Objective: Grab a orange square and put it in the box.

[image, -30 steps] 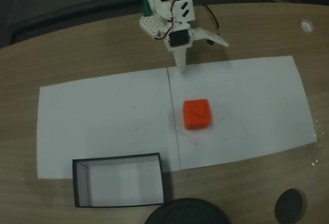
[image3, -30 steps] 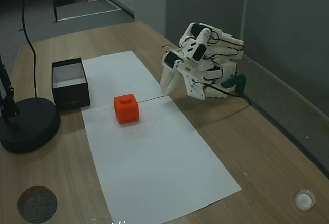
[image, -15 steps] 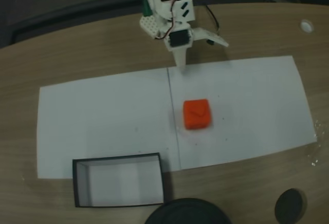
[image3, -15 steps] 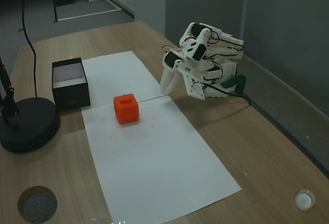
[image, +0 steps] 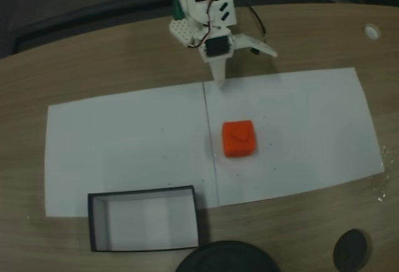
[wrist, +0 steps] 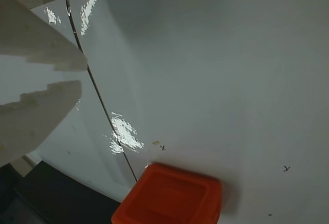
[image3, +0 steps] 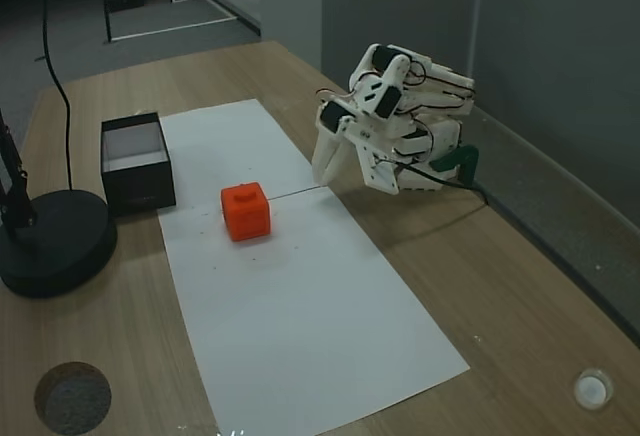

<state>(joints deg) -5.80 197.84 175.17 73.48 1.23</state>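
Orange square (image: 239, 138) unmoved on paper, fingers (image: 219, 80) still nearly closed, empty, box (image: 144, 219) apart.

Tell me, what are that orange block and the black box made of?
The orange block looks like smooth matte plastic: even colour, rounded corners, perhaps 3D-printed. The box looks like thin cardboard, going by its slim black walls and pale matte inside, though that is uncertain.

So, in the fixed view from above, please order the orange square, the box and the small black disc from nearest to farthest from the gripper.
From the gripper at the top:
1. Orange square, just below it on the paper.
2. Box, bottom left.
3. Small black disc, bottom right corner.
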